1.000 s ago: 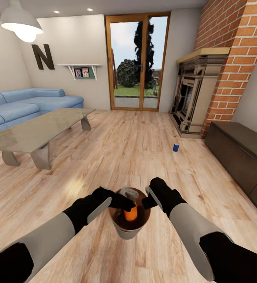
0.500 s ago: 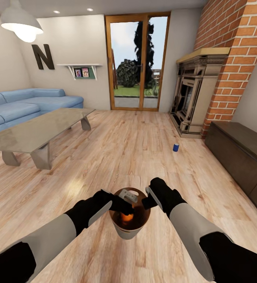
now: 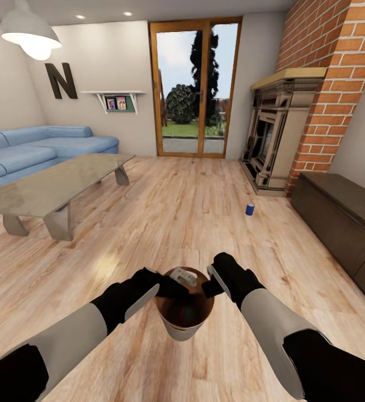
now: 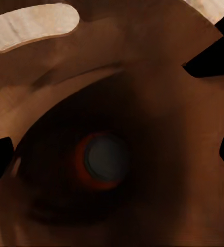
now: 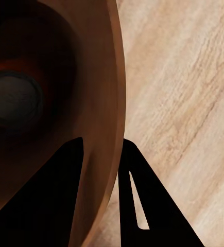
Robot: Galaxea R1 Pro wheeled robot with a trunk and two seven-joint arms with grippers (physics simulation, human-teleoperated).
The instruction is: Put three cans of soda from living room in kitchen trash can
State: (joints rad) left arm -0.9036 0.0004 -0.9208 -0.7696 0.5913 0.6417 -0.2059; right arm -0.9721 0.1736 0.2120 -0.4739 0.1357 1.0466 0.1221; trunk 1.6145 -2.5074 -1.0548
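The right claw [image 3: 209,286] pinches the rim of the tash can [image 3: 183,330]; the left claw [image 3: 174,290] hangs spread over its mouth. An orange soda can [image 4: 102,160] stands inside. A blue can [image 3: 250,209] stands far right on the floor [image 3: 176,212].

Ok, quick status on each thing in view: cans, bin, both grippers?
Orange can: upright inside bin, at the bottom.
Blue can: upright on floor near fireplace.
Trash can: held off the floor.
Left gripper: open over bin.
Right gripper: shut on trash can rim.
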